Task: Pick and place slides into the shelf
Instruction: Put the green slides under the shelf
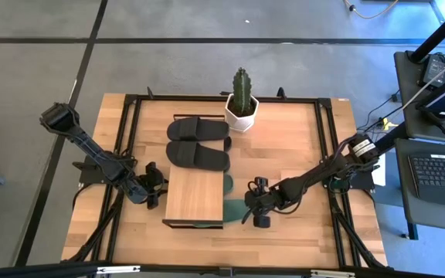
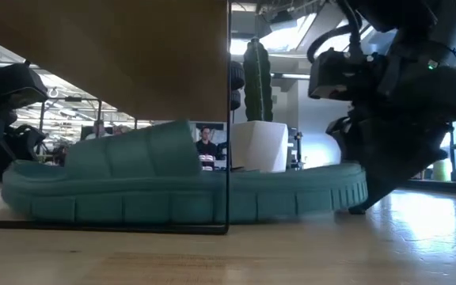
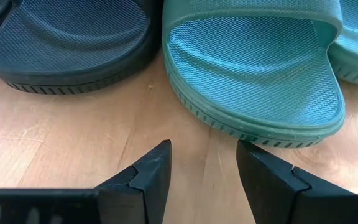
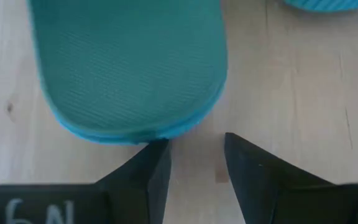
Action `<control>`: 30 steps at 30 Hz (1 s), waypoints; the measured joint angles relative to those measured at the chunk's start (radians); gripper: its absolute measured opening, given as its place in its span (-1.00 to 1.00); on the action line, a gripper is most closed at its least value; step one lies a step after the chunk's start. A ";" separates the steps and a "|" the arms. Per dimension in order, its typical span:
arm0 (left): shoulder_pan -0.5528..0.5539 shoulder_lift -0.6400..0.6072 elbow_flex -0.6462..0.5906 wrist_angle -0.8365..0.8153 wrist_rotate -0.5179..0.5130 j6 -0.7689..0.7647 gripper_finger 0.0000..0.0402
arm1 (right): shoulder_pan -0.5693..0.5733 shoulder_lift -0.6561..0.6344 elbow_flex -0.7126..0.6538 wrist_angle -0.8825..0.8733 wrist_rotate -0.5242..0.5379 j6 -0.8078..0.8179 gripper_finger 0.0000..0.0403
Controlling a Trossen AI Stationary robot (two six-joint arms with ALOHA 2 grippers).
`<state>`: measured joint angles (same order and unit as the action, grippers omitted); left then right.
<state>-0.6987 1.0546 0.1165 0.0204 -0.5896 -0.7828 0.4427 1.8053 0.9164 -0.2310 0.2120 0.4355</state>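
Note:
The shelf (image 1: pixel 195 197) stands mid-table, its plank top (image 2: pixel 117 47) over a green slide (image 2: pixel 172 186) that lies flat on its sole, heel end sticking out toward the table's right. A second green slide (image 1: pixel 228 183) pokes out beside it. A black pair (image 1: pixel 198 141) lies on top of the shelf. My right gripper (image 4: pixel 194 149) is open, low at the green slide's heel (image 4: pixel 129 68). My left gripper (image 3: pixel 204 168) is open at the shelf's left side, facing a black slide's toe (image 3: pixel 67 43) and a green slide's toe (image 3: pixel 253 74) under the plank. My right gripper comes steeply down from the table's right at the green slide's heel rim (image 4: pixel 148 135). One fingertip (image 4: pixel 157 152) stands right at that rim; whether it touches, I cannot tell. The slide lies flat on the table. My left gripper touches nothing.
A cactus in a white pot (image 1: pixel 242 104) stands at the table's far side, just beyond the black pair. Black metal rails (image 1: pixel 327 147) run along the tabletop's edges. Bare wood lies near the front edge (image 1: pixel 222 243).

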 joint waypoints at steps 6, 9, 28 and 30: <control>0.000 0.000 0.000 0.000 -0.004 0.000 -0.14 | 0.000 0.013 0.001 0.052 0.004 0.001 -0.24; 0.000 0.000 0.000 0.000 -0.005 0.000 -0.14 | 0.000 0.015 -0.001 0.098 -0.007 0.000 -0.24; 0.000 0.000 0.000 0.000 -0.005 0.000 -0.14 | -0.006 0.029 0.000 0.297 -0.021 -0.054 -0.24; 0.000 0.000 0.000 0.000 -0.005 0.000 -0.14 | -0.012 0.035 0.000 0.290 -0.044 -0.050 -0.24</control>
<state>-0.6983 1.0546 0.1169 0.0204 -0.5949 -0.7826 0.4307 1.8407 0.9165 0.0592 0.1680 0.3854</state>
